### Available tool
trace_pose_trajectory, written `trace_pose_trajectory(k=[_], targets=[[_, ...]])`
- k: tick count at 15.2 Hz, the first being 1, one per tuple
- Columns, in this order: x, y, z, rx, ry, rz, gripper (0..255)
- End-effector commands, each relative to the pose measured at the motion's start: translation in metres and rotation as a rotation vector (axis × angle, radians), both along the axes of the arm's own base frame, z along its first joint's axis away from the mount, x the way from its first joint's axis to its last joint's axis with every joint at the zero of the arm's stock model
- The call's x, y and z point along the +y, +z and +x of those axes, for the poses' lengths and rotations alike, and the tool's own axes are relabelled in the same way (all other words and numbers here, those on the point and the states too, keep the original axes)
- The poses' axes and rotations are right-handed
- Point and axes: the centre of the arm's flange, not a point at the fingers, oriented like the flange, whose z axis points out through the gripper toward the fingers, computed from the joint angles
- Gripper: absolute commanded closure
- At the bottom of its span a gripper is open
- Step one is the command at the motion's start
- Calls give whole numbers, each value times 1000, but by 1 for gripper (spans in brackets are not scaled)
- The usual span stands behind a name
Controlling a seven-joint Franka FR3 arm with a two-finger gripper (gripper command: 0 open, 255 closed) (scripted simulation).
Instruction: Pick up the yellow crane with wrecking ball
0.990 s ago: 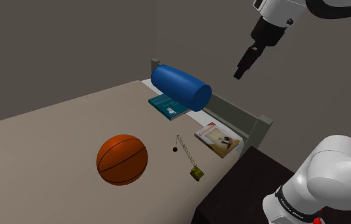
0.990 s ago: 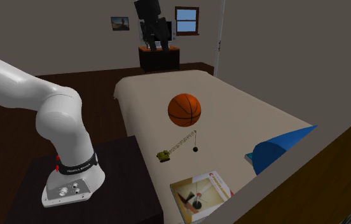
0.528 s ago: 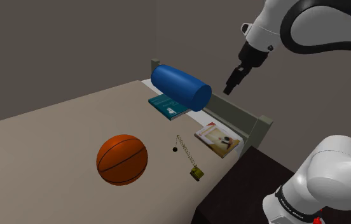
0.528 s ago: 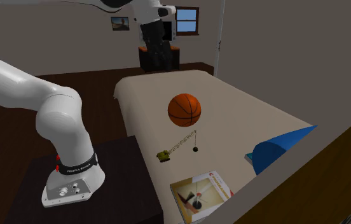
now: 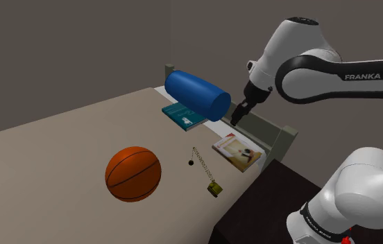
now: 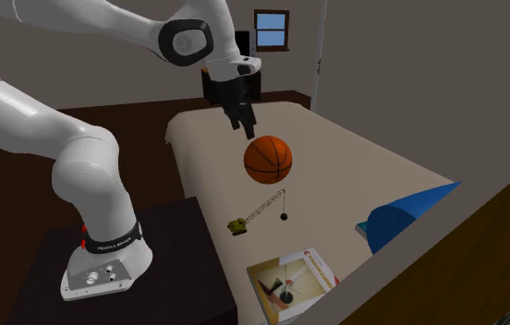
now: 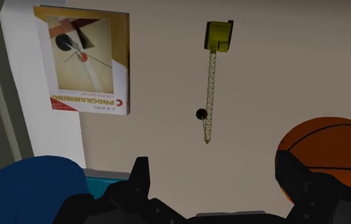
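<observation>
The pincer (image 5: 235, 116) has come down lower, closer to the bed (image 5: 51, 149). It is wide open and holds nothing. The yellow crane (image 7: 211, 76) lies on the bed near the basketball (image 5: 133, 173), not grabbed yet.

Seen from the shoulder view, the crane (image 7: 210, 89) lies on bare bed (image 5: 58, 159) with open air above it. The basketball (image 5: 133, 173) blocks 9 o'clock, near but apart. A book (image 5: 239, 151) lies at 1 o'clock. The blue bolster (image 5: 198, 95) and a teal book (image 5: 183, 116) sit at 12, well apart.
</observation>
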Motion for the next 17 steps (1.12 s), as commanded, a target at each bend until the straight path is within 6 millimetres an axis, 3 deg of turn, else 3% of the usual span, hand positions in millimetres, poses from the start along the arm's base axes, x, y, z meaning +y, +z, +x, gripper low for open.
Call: trace_pose_trajectory(k=[1, 17], targets=[[5, -27, 6, -3, -11, 5, 0], [32, -232, 50, -1, -98, 44, 0]])
